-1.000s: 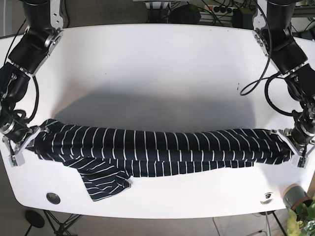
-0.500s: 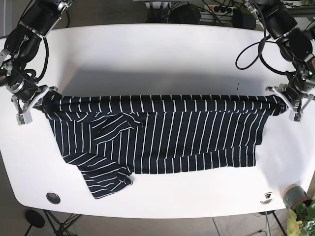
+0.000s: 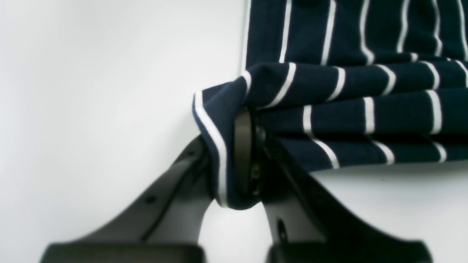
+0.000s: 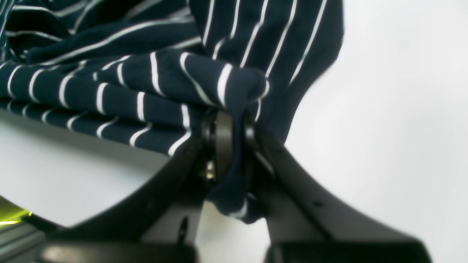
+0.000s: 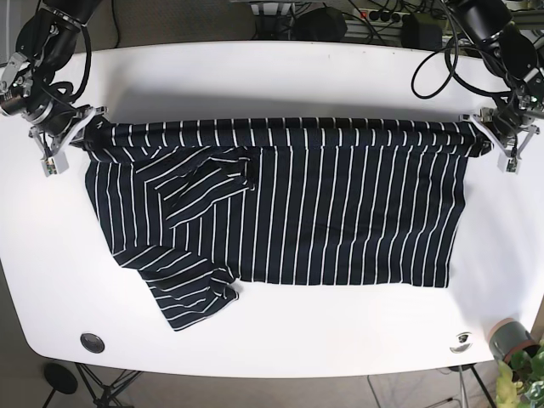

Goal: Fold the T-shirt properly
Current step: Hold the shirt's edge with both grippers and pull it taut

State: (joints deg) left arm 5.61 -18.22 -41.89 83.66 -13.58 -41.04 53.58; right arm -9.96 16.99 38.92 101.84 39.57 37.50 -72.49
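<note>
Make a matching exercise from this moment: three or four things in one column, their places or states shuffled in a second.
Things:
1. left hand
2. right hand
3. loose sleeve
4. plant

Places or states:
A. lies at the shirt's near corner, toward the right arm
B. beyond the table's near edge
C. shut on the T-shirt, base view's left
D. shut on the T-shirt, base view's right

Pairs: 1-D, 2-C, 3-A, 4-B

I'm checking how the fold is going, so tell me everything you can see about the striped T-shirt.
The T-shirt is navy knit with thin white stripes. It is spread wide across the white table, its far edge bunched into a taut roll between the two arms. The left gripper and the right gripper each have jaws shut on a corner. One sleeve sticks out at the near edge, another lies folded onto the body.
</note>
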